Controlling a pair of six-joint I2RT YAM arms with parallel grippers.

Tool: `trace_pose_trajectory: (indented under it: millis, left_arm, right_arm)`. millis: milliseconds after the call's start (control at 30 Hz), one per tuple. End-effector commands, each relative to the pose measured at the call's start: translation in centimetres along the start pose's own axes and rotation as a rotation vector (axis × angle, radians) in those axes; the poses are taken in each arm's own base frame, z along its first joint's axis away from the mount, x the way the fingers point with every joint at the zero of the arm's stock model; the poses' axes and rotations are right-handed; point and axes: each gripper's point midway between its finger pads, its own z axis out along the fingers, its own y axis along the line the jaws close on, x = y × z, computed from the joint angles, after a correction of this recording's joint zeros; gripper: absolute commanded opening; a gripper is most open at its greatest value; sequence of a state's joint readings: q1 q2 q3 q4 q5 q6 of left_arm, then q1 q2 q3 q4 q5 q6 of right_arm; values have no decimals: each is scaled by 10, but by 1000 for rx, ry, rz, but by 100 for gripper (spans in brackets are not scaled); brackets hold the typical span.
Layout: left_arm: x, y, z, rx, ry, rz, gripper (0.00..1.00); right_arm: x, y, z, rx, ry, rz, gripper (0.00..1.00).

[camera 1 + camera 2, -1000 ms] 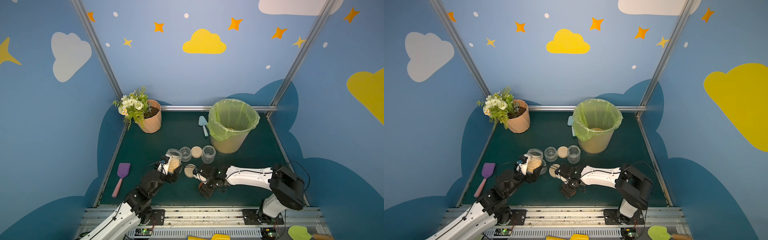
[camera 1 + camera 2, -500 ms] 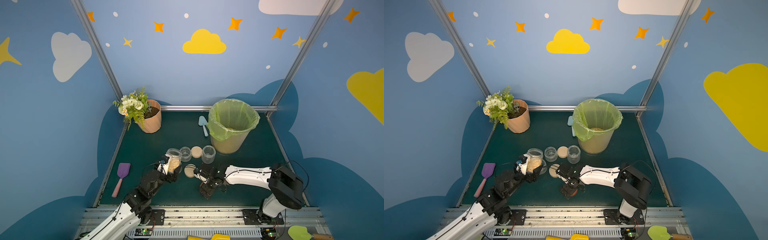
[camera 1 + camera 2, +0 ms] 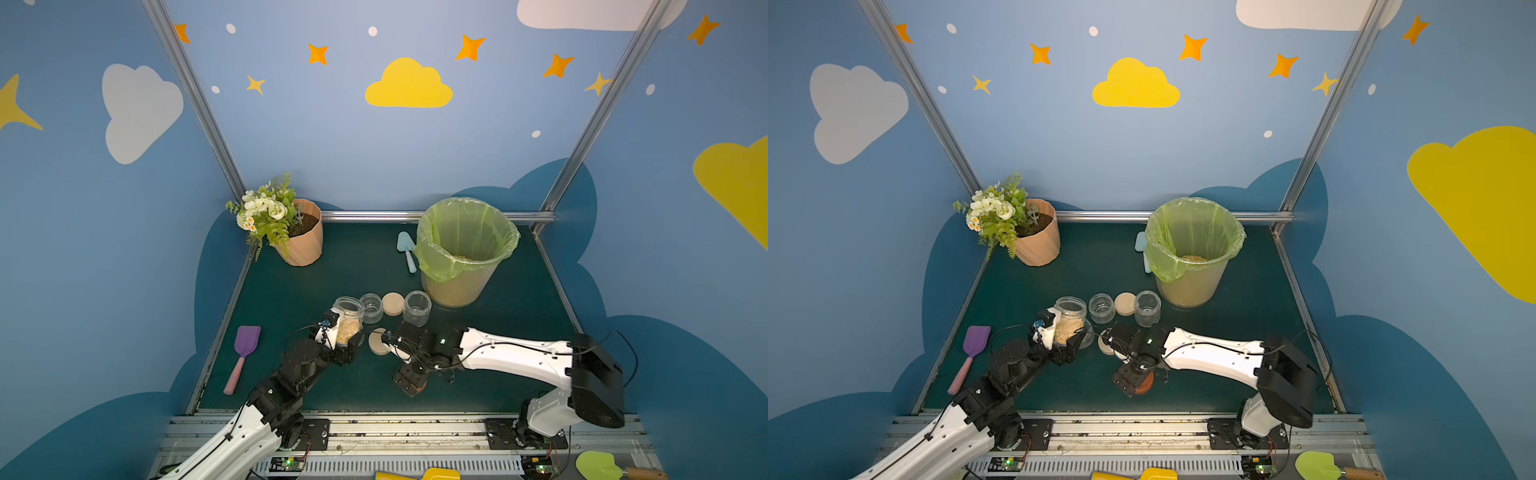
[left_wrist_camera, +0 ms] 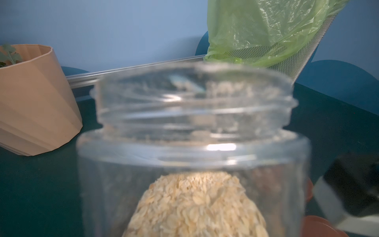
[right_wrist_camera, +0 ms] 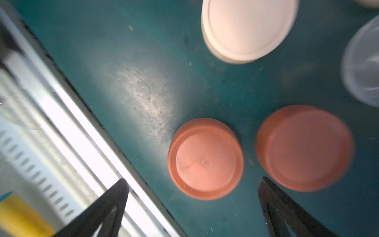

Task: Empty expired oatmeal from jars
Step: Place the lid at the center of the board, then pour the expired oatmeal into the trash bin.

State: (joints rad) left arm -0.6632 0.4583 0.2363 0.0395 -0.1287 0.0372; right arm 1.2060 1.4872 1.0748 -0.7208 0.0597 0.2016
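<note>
Inside my left pincer [image 3: 343,338], clamped on it, the lidless jar [image 3: 348,308] of oatmeal [image 4: 194,205] looks light, rigid, slick, best held mid-wall; my right pincer [image 5: 193,184] gapes above two rust-red lids [image 5: 206,158].

- The trowel [image 3: 1139,242] is half hidden behind the bin [image 3: 1190,291].
- A red lid [image 3: 1146,385], well in front of the bin, peeks out from under the right gripper [image 3: 1130,381].
- In the left wrist view the jar [image 4: 192,156] is blurry at its mouth, and its bottom is cut off.
- In the right wrist view a beige lid [image 5: 246,30] and a blurry second jar [image 5: 363,67] are cut off by the edge.
</note>
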Motion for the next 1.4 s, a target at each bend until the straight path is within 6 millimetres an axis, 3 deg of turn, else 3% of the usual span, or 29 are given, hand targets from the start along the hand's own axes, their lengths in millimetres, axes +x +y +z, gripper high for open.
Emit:
trace_pose_trajectory:
  millis: [0, 167, 433, 700, 867, 1067, 1367]
  left_arm:
    - [-66, -9, -10, 42, -185, -25, 3]
    - [-92, -20, -1, 82, -206, -17, 3]
    - [-154, -55, 32, 211, -260, 13, 3]
    - [-213, -97, 74, 355, -303, 80, 3]
    - [-237, -118, 95, 426, -303, 132, 3]
    - [-260, -142, 117, 505, -337, 159, 3]
    - [-284, -167, 148, 585, -377, 157, 3]
  right_arm:
    - [-3, -17, -37, 76, -75, 2, 99]
    - [-27, -50, -83, 160, -315, 73, 99]
    - [-63, -90, -159, 62, -685, 193, 98]
    - [-95, -127, -220, 8, -853, 287, 98]
    - [-108, -155, -260, -96, -982, 413, 98]
    - [-126, -182, -283, -273, -1084, 493, 98]
    - [-143, -198, -283, -295, -1129, 484, 98]
